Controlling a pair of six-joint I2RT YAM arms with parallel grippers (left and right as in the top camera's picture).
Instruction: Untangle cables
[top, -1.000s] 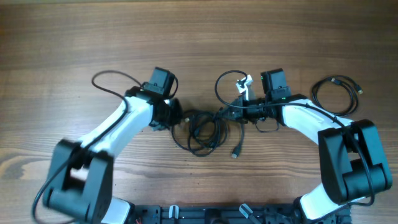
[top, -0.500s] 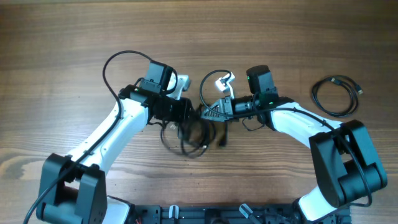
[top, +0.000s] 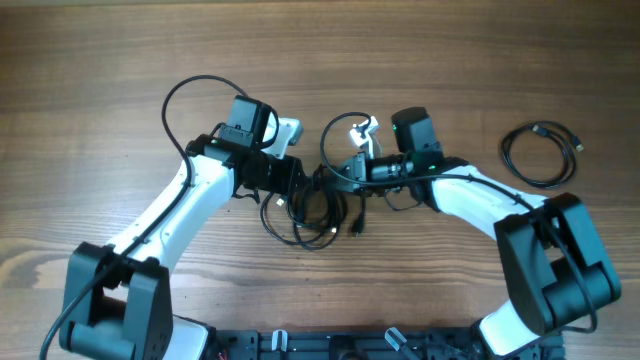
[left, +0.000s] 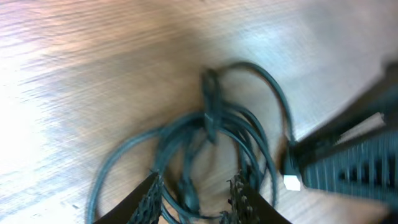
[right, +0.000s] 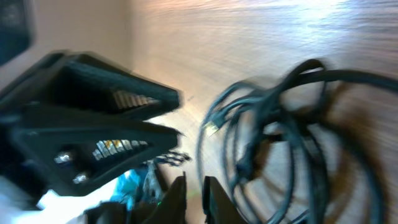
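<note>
The tangled cables lie as a bundle of thin black loops at the table's centre. My left gripper is at the bundle's upper left and my right gripper at its upper right, tips close together. In the left wrist view my left gripper is open, with a strand and a plug lying loose between and beyond the fingers. In the right wrist view my right gripper is open by a narrow slit with nothing in it, and the cables lie just right of it.
A separate coiled cable lies at the right. The right arm's own wire curls over the right gripper to its white camera mount. The left arm's thicker black wire arcs at the upper left. The right gripper's body crowds the left wrist view.
Both grippers have come together over the tangle, which has shifted left. The left jaws have widened and the right jaws have parted a little.
</note>
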